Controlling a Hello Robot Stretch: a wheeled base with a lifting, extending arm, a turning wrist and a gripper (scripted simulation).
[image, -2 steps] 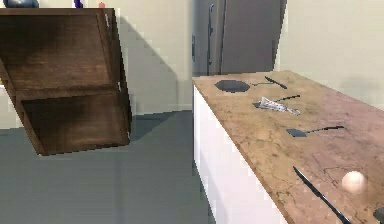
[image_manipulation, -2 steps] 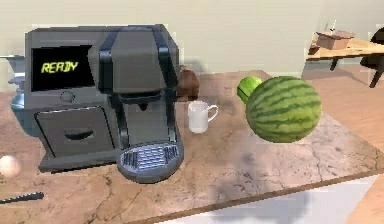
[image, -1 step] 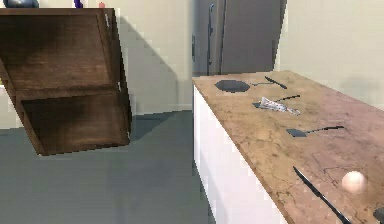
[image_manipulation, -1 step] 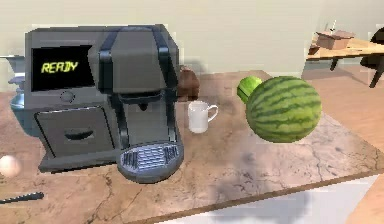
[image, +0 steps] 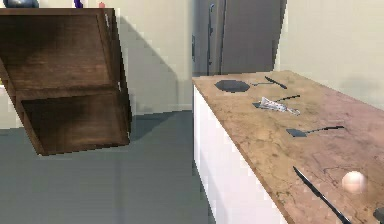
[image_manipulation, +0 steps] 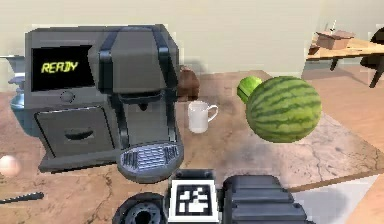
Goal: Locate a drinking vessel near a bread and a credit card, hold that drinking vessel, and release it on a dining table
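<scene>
Standing upright on the brown countertop (image_manipulation: pixel 335 150), a white mug (image_manipulation: pixel 201 116) is seen just beside the dark grey coffee machine (image_manipulation: pixel 125 95), between it and a large striped watermelon (image_manipulation: pixel 283 108). A dark brown rounded lump (image_manipulation: pixel 190 80) is placed behind the mug toward the countertop's far edge; what it is cannot be told. A smaller green fruit (image_manipulation: pixel 249 88) is partly hidden behind the watermelon. A pale ball (image_manipulation: pixel 8 165) is found at the arm side view's left edge, near the countertop's near edge.

The gripper (image_manipulation: pixel 140 212) is shown as a dark body at the bottom edge, on both sides of a white marker square (image_manipulation: pixel 195 198). Its far end is not made out, so its state cannot be told, nor whether anything is held.

A wooden table (image_manipulation: pixel 350 52) with a box (image_manipulation: pixel 335 40) on it is seen well apart, top right. In the forward view, dark utensils (image: pixel 315 130) are scattered along the countertop, and a wooden cabinet (image: pixel 70 80) is seen at the left.
</scene>
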